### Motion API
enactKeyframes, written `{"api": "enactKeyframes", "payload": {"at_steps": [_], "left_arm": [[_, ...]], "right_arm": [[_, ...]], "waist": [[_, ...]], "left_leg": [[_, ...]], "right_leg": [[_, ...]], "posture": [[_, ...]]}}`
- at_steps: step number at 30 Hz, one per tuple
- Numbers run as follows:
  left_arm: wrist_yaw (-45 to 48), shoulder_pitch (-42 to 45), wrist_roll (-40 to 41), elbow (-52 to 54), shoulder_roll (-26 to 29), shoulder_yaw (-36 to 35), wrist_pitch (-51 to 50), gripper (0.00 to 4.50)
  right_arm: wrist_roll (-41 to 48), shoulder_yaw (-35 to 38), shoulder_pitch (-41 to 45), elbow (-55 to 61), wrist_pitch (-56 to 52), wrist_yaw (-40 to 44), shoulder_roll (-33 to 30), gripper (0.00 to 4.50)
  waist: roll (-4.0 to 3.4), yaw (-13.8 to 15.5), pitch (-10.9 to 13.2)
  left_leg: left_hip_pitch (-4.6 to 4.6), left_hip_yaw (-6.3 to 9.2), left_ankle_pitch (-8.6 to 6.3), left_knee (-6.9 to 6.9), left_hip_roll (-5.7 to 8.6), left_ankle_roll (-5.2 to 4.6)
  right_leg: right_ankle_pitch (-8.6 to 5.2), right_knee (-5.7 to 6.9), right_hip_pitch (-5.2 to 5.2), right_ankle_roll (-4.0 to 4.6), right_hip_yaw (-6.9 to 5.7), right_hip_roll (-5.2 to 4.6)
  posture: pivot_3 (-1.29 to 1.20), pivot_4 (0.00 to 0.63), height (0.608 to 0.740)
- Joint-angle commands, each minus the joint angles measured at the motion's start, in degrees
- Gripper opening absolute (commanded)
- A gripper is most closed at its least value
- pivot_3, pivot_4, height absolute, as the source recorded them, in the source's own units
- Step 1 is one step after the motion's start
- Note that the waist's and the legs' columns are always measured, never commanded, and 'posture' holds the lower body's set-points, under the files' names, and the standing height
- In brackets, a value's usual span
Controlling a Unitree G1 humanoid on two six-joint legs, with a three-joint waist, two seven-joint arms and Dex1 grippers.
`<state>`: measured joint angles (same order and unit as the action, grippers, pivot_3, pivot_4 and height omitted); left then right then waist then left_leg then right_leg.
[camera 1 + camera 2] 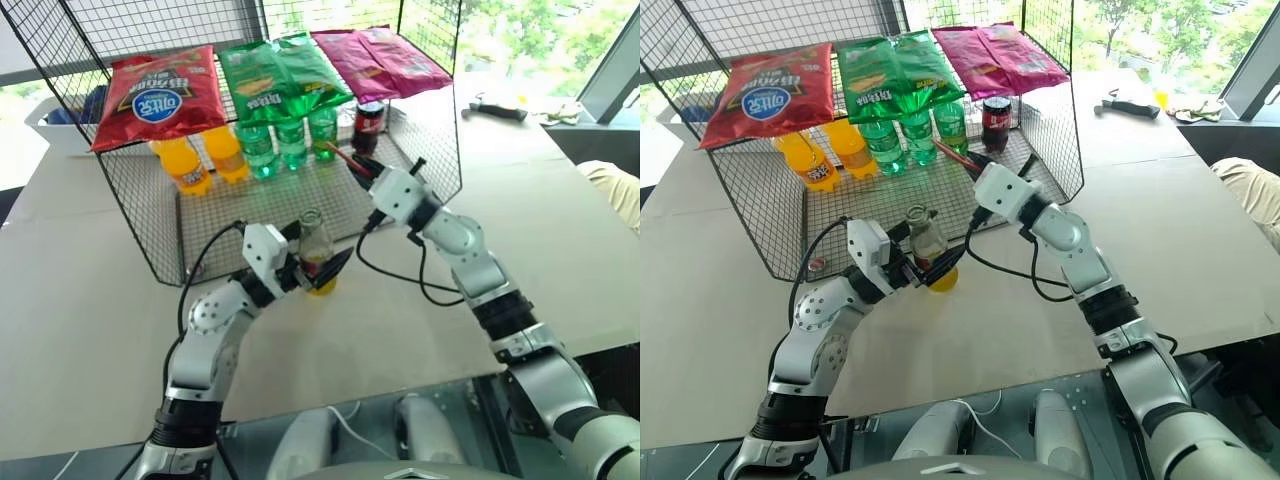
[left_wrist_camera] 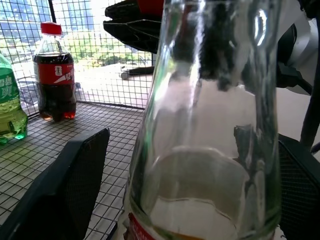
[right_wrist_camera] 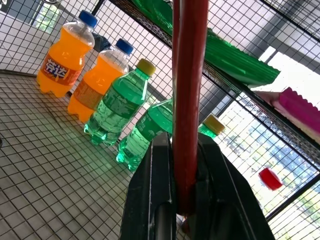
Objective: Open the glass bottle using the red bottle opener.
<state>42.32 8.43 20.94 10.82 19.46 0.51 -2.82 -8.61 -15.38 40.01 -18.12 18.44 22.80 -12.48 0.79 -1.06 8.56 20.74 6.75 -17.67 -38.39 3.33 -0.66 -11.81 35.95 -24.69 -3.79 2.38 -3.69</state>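
The glass bottle [image 1: 313, 238] stands upright on the table just in front of the wire rack, with a little yellow-orange drink at its bottom and an uncapped mouth. My left gripper [image 1: 322, 258] is open, one black finger [image 2: 65, 185] on each side of the bottle's lower body, the near one clearly apart from the glass. Above and behind the bottle's mouth, my right gripper [image 1: 358, 165] is shut on the handle of the red bottle opener [image 3: 190, 95]. The opener's far end [image 1: 331, 150] points toward the rack; its head is out of sight.
The wire rack [image 1: 150, 240] holds two orange soda bottles [image 1: 205, 160], green bottles [image 1: 290, 140] and a cola bottle [image 1: 368, 125], with red, green and pink snack bags [image 1: 155, 95] on top. A black tool [image 1: 497, 108] lies far right. Cables hang from both wrists.
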Motion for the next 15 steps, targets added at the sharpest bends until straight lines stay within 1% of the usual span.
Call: {"api": "enactKeyframes", "payload": {"at_steps": [1,3,6,8,9,10,11,12,14,15], "left_arm": [[0.6,-0.99,0.73,2.93,0.83,-0.47,0.87,4.47],[0.86,-2.02,0.95,3.71,1.45,-0.67,0.67,4.47],[0.92,-3.38,0.91,4.32,2.15,-0.88,0.59,4.47],[0.85,-4.25,0.85,4.66,2.54,-1.03,0.61,4.47],[0.89,-4.79,0.7,4.84,2.81,-1.15,0.78,4.5],[0.86,-5.23,0.48,4.98,3.06,-1.25,0.99,4.5],[0.81,-5.77,0.38,5.18,3.25,-1.39,1.2,4.5],[0.68,-6.27,0.36,5.41,3.4,-1.56,1.34,4.5],[0.33,-7.43,0.33,6.06,3.7,-1.86,1.35,4.5],[0.14,-8.14,0.29,6.49,3.89,-2.04,1.31,4.5]], "right_arm": [[5.01,1.87,-2.69,5.62,-7.92,3.17,0.84,0.0],[8.24,2.07,-5.89,9.78,-16.68,5.83,0.86,0.0],[10.9,1.82,-10.23,15.47,-25.28,8.3,0.27,0.0],[12.66,2.47,-13.05,19.45,-30.96,8.34,0.28,0.0],[13.61,2.95,-14.39,21.51,-33.67,8.04,0.46,0.88],[14.47,3.34,-15.48,23.4,-36.2,7.85,0.54,1.15],[15.38,3.76,-16.67,25.32,-38.44,7.66,0.55,1.66],[16.0,4.18,-17.68,26.97,-40.17,7.34,0.56,2.05],[16.87,5.13,-19.65,29.84,-43.18,6.88,0.0,3.16],[17.2,5.75,-20.75,31.06,-44.41,6.73,-0.54,3.45]], "waist": [[0.0,-0.01,0.0],[0.0,0.0,0.0],[-0.01,0.09,0.01],[-0.01,0.15,0.01],[-0.01,0.15,0.01],[-0.01,0.15,0.01],[-0.01,0.15,0.01],[-0.02,0.17,0.01],[-0.01,0.19,0.01],[-0.01,0.19,0.01]], "left_leg": [[0.0,0.0,0.0,0.0,0.0,0.0],[0.01,0.0,0.0,0.01,-0.03,0.0],[0.02,0.01,0.0,0.04,-0.06,-0.01],[0.03,0.01,-0.01,0.04,-0.06,-0.01],[0.02,0.0,-0.01,0.04,-0.06,-0.01],[0.02,0.0,-0.01,0.04,-0.06,-0.01],[0.02,0.0,-0.01,0.04,-0.07,-0.01],[0.01,0.01,-0.01,0.04,-0.07,-0.01],[0.01,0.0,-0.01,0.04,-0.07,-0.01],[0.01,0.0,-0.01,0.04,-0.08,-0.01]], "right_leg": [[0.0,0.0,0.0,0.0,0.0,0.0],[0.0,-0.01,-0.01,0.0,0.01,0.0],[0.0,-0.03,-0.02,0.01,0.01,-0.01],[0.0,-0.02,-0.02,0.01,0.0,-0.01],[0.0,-0.02,-0.02,0.0,0.01,-0.01],[0.0,-0.01,-0.02,0.0,0.01,-0.01],[0.0,-0.01,-0.02,0.0,0.01,0.0],[0.0,0.0,-0.02,0.0,0.01,0.0],[0.0,0.0,-0.02,0.0,0.0,0.0],[0.0,0.0,-0.01,0.0,0.0,0.0]], "posture": [[0.0,0.15,0.74],[0.0,0.15,0.74],[0.0,0.15,0.74],[0.0,0.15,0.74],[0.0,0.15,0.74],[0.0,0.15,0.74],[0.0,0.15,0.74],[0.0,0.15,0.74],[0.0,0.15,0.74],[0.0,0.15,0.74]]}}
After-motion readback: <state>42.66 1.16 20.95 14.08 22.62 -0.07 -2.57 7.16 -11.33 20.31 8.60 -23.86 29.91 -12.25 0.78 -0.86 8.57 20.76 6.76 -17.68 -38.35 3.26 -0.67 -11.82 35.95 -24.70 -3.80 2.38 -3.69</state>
